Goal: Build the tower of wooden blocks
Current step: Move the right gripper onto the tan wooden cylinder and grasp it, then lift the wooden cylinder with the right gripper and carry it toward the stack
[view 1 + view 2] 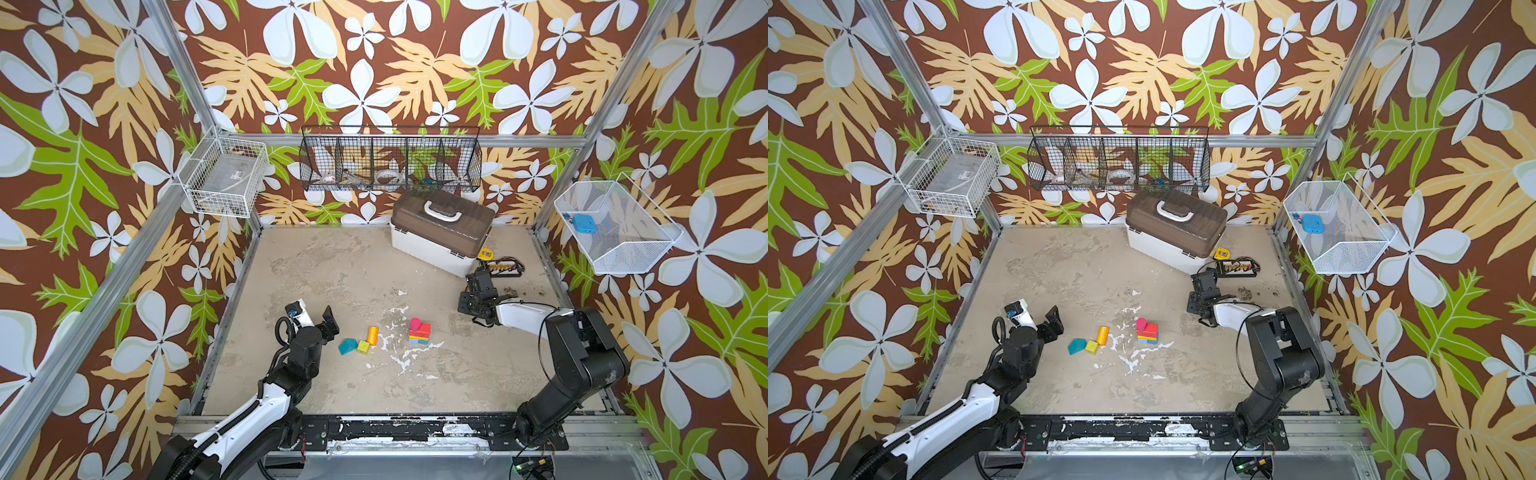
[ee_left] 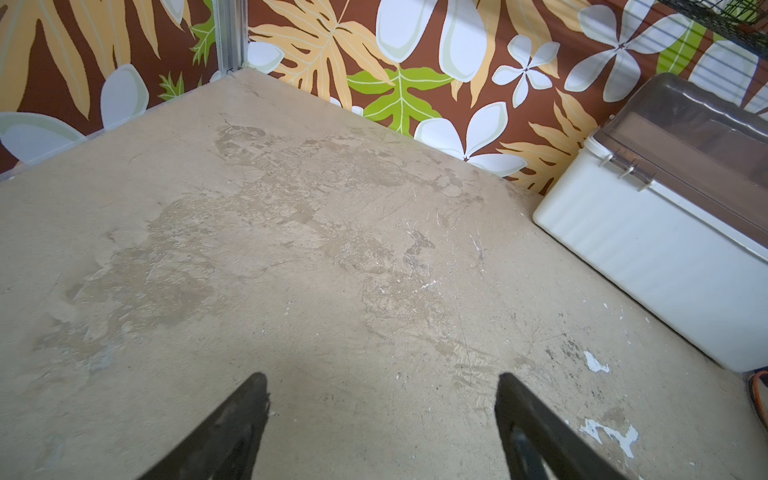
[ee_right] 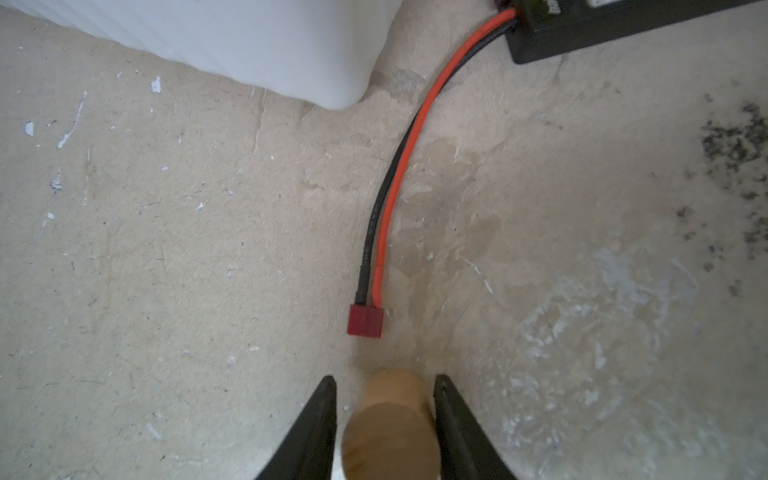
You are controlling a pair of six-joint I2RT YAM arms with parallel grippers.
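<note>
The tower (image 1: 419, 332) (image 1: 1147, 331) is a low stack of blue, yellow and red blocks with a pink cylinder on top, at mid-table. To its left lie a teal roof block (image 1: 347, 346), a yellow cube (image 1: 363, 347) and an orange-yellow cylinder (image 1: 372, 336). A bare wood cylinder (image 3: 390, 424) stands on the table between the fingers of my right gripper (image 3: 384, 384) (image 1: 478, 277). The jaws stand narrow around it, with a thin gap on one side. My left gripper (image 2: 382, 386) (image 1: 314, 312) hangs wide open over bare table, left of the loose blocks.
A white case with a brown lid (image 1: 440, 237) sits at the back right. Just past the right gripper lie a red-and-black cable (image 3: 399, 174) with a red plug (image 3: 365, 320), a black device (image 1: 505, 268) and a yellow tape measure (image 1: 485, 253). Wire baskets hang on the walls.
</note>
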